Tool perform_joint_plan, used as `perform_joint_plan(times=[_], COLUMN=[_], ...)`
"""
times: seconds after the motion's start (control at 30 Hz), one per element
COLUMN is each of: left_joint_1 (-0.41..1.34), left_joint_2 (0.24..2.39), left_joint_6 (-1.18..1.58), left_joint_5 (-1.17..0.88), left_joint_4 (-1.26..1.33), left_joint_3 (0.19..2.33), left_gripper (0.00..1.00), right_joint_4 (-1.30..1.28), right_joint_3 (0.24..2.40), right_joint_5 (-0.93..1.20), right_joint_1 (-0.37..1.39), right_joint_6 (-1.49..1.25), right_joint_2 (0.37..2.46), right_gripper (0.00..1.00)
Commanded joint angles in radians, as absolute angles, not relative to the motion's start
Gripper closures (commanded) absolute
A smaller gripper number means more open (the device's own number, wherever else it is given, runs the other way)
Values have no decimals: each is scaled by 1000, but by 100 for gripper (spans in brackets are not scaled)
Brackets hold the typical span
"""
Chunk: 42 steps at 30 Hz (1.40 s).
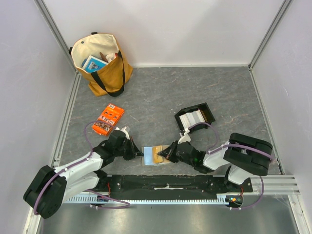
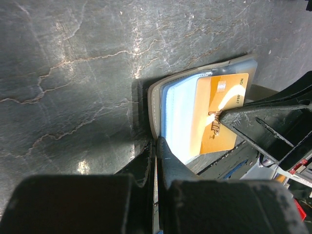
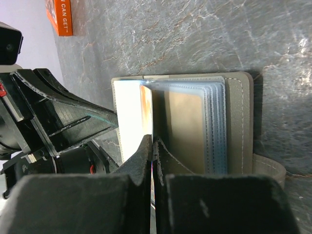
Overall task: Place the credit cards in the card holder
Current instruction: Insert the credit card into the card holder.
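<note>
- We are mid-insertion: the right fingers [image 3: 152,148] pinch tight on a tan card [image 2: 220,100] over the open holder [image 1: 148,157], which lies at the counter's near edge.
- The left fingers [image 2: 162,151] are closed on the holder's left edge, pinning it.
- Next, we judge, the card must slide squarely into a sleeve. More cards [image 1: 192,118] sit in the tray [image 1: 210,115], far right.
</note>
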<state>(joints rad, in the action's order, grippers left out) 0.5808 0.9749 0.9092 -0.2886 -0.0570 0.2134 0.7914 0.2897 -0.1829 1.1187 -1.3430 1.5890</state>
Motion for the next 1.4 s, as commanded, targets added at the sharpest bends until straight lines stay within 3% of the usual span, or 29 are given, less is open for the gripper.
perform_joint_plan(times=[0.0,0.4,0.7,0.93,1.07,1.37], left_joint_1=[581,581,580,580,580,581], left_joint_2=[976,976,989,977,982,973], left_joint_6=[936,939,936,940,939,936], left_joint_5=[-291,-290,-298,-293,-296,-290], left_joint_4=[-34,-29,-20,-21,-21,-34], left_joint_3=[209,207,210,202,206,212], left_gripper=[98,98,98,98,98,98], right_joint_4=[772,531,660,586,511,226], right_joint_3=[295,293,331,333,359,459], right_joint_5=[-163,-245,-157,-167,-176,-287], right_joint_1=[1127,1140,1140,1150,1155,1158], right_joint_6=[-1365,-1373,-1355,-1387,-1378,-1261], right_joint_2=[1623,1479,1606,1569,1546,1485], right_gripper=[100,97,97,94,87,57])
